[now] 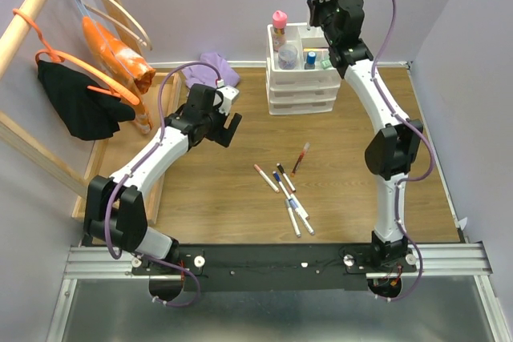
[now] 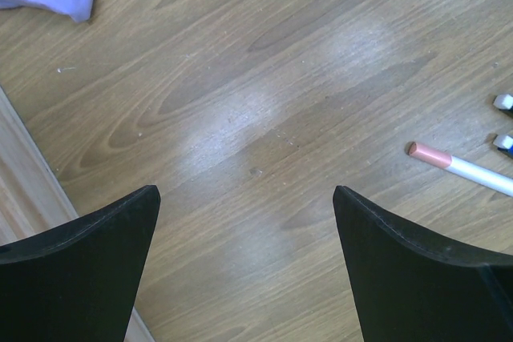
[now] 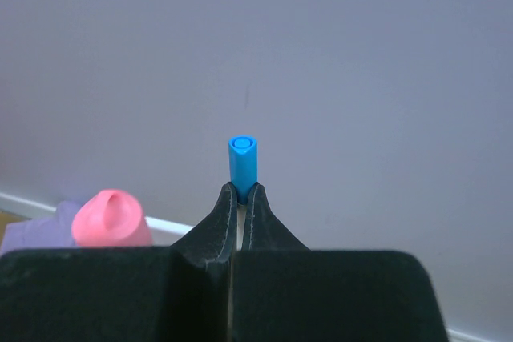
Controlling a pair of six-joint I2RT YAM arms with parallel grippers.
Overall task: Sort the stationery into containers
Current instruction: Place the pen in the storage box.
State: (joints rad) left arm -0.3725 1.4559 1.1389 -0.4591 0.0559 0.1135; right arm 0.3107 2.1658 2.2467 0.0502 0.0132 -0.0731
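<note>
Right wrist view: right gripper was clamped on blue-capped marker, above white drawer unit at far edge of table | left gripper stood wide apart, empty, over left side.

R arm reaches up, elbow bent, wrist above rear-right of drawer unit. R gripper pinched tight on marker, cap end up. L arm low, well left-front of unit. L gripper jaws wide, empty.
</note>
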